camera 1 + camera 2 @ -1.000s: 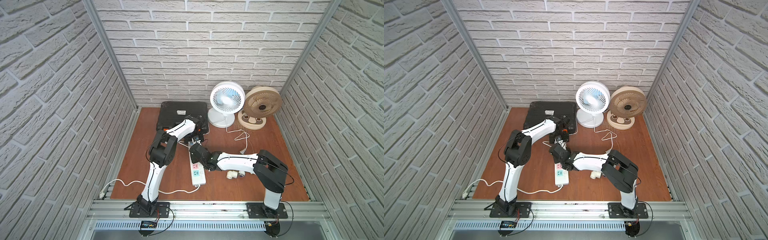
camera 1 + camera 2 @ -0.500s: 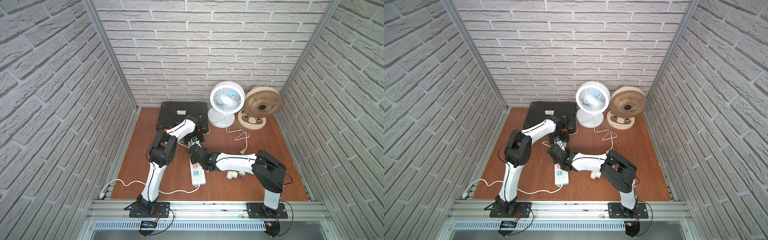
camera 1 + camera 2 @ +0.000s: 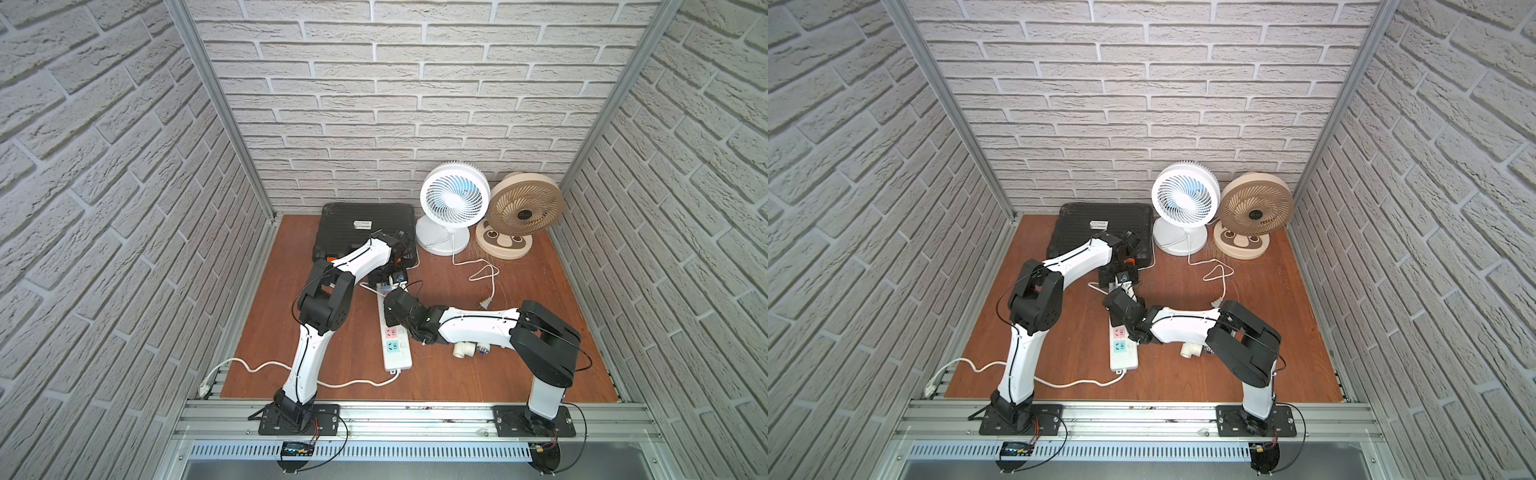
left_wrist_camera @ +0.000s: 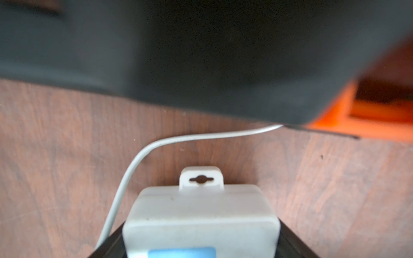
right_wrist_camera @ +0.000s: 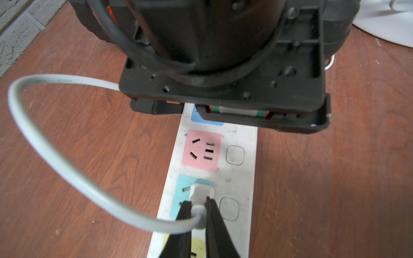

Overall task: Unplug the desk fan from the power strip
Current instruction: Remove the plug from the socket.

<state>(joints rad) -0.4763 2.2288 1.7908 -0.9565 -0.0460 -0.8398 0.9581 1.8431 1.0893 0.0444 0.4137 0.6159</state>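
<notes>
The white desk fan (image 3: 454, 199) (image 3: 1185, 195) stands at the back. Its thin cord (image 3: 482, 270) loops toward my right forearm. The power strip (image 3: 397, 359) (image 3: 1123, 361) lies lengthwise mid-table. My right gripper (image 5: 199, 205) is shut on a small white plug (image 5: 202, 192) seated in the teal socket. That plug's grey-white cord (image 5: 55, 160) arcs away and passes under my left gripper (image 3: 390, 278). I cannot trace it to the fan. In the left wrist view my left gripper (image 4: 201, 245) clamps the strip's far end (image 4: 201, 214), one black finger (image 4: 107, 245) on each side.
A beige fan (image 3: 524, 212) stands right of the white one. A flat black case (image 3: 365, 228) lies at the back, close behind my left gripper. A small white pipe fitting (image 3: 463, 349) sits under my right forearm. The strip's own cord (image 3: 257, 368) trails off the front left.
</notes>
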